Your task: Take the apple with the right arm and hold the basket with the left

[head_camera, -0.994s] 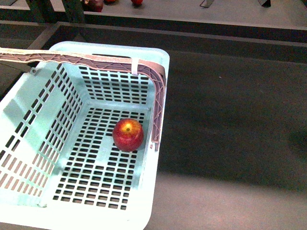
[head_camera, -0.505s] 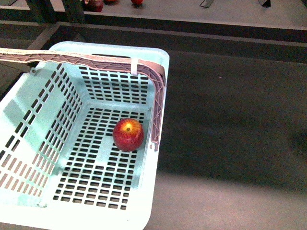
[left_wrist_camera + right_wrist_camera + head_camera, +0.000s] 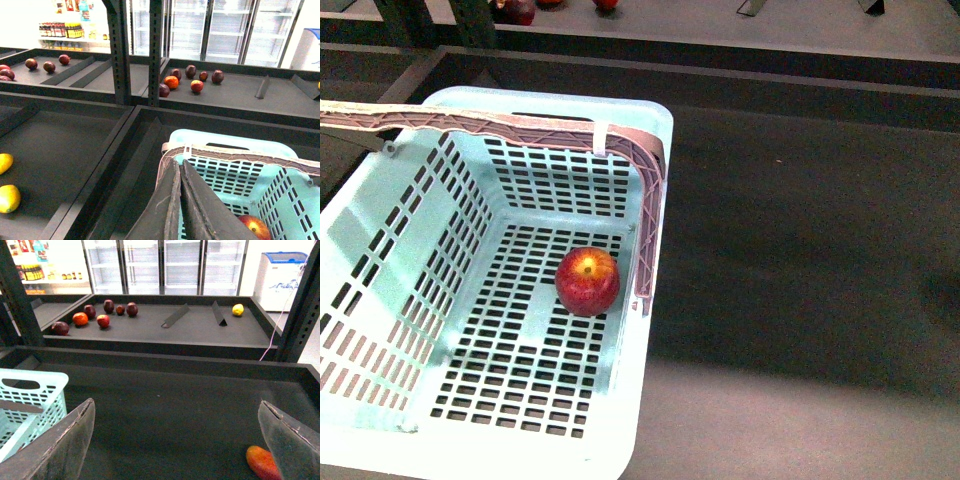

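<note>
Nothing has shifted since a second ago: apple [image 3: 587, 281] and basket [image 3: 655, 130] lie as before. Left gripper [image 3: 180, 210] has its two dark fingers pressed together, short of the basket and its ribbed handle [image 3: 240, 154]. Right gripper [image 3: 175, 440] stands wide apart over bare counter [image 3: 170, 405], holding nothing. On the basket floor, the apple sits just beside the right wall. Broad open counter runs from the basket to the right edge, where an orange-red fruit [image 3: 262, 463] lies.
</note>
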Controlling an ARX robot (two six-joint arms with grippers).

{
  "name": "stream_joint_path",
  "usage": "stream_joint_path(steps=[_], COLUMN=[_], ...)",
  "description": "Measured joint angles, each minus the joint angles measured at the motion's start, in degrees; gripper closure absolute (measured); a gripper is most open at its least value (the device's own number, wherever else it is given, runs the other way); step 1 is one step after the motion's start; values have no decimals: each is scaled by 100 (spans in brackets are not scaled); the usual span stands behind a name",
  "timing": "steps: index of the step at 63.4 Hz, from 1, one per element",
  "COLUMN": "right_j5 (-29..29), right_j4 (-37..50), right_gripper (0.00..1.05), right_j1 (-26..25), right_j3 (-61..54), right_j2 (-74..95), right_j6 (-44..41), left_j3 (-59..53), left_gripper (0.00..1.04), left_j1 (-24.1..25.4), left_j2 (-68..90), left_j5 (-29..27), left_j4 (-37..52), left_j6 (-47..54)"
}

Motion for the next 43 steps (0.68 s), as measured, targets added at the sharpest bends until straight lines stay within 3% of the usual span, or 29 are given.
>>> stream_joint_path(steps=[7, 34, 43], right_j5=[0, 0, 0], right_j4=[0, 0, 0], right_gripper=[9, 9, 9], right_j1=[0, 0, 0], right_j3=[0, 0, 0], right_j2=[0, 0, 0], right_j6=[0, 0, -2], left_j3=[0, 0, 0], left_gripper=[101, 9, 7], left_j1=[0, 0, 0], left_j2=[0, 0, 0], left_j5=[2, 0, 0], left_j4=[0, 0, 0], left_j6=[-4, 0, 11])
